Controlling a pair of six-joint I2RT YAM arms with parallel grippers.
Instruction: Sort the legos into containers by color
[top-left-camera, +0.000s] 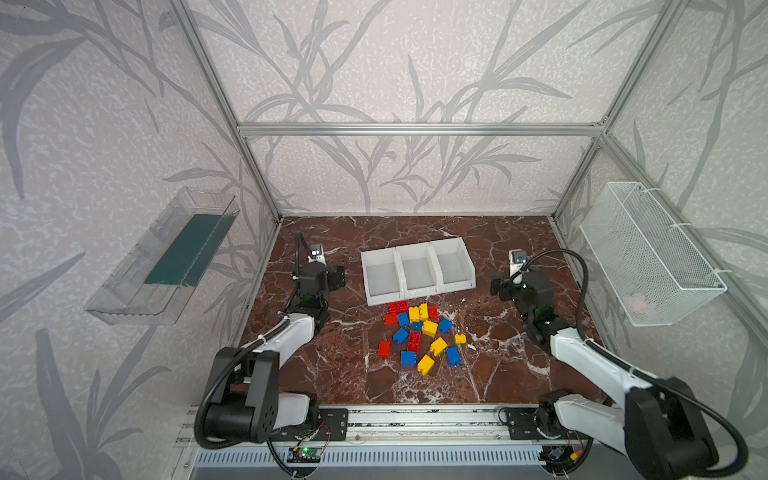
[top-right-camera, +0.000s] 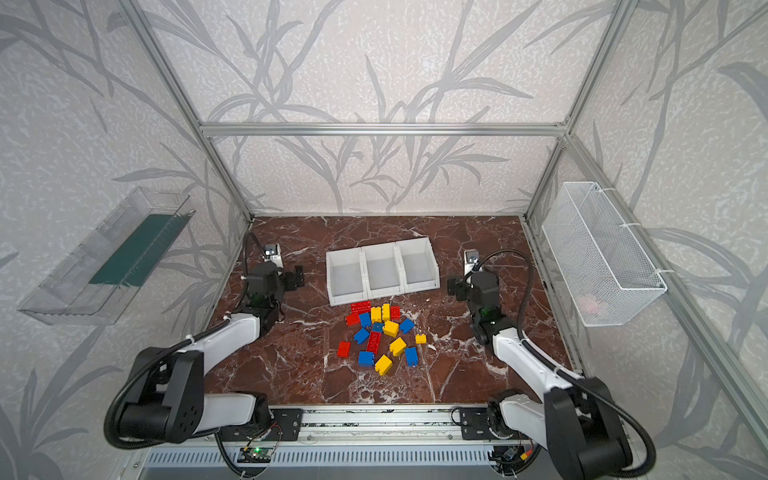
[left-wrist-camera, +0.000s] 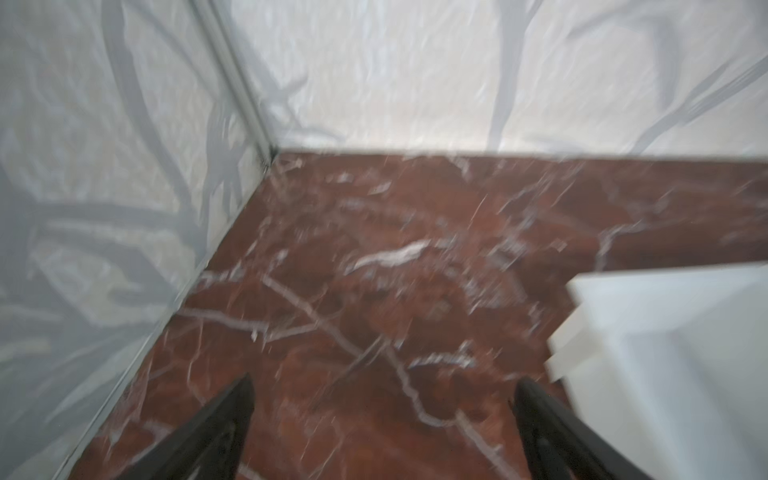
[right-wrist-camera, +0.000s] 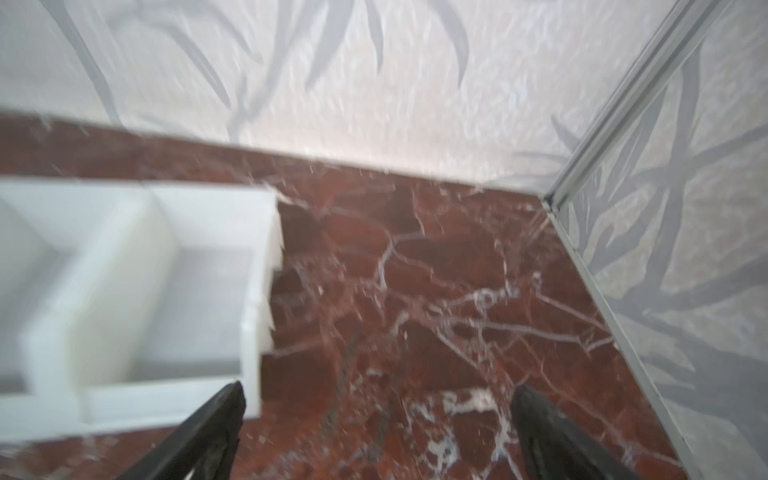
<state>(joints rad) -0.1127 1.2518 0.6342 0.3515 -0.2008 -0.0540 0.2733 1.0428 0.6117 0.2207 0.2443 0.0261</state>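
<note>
Both L/R jaws wide open, empty, above table (left-wrist-camera: 374, 270).

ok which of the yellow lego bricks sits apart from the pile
The smallest yellow plastic studded brick, alone to the right of the pile in both top views; the other yellow bricks sit packed in among red and blue ones.

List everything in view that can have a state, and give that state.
left gripper, open, holding nothing
right gripper, open, holding nothing
containers, all three empty
legos, unsorted, loose heap on the table in front of the containers
clear tray, mounted on the left wall, only its green liner showing
wire basket, hung on the right wall, faint pinkish thing inside, too blurred to identify
</note>
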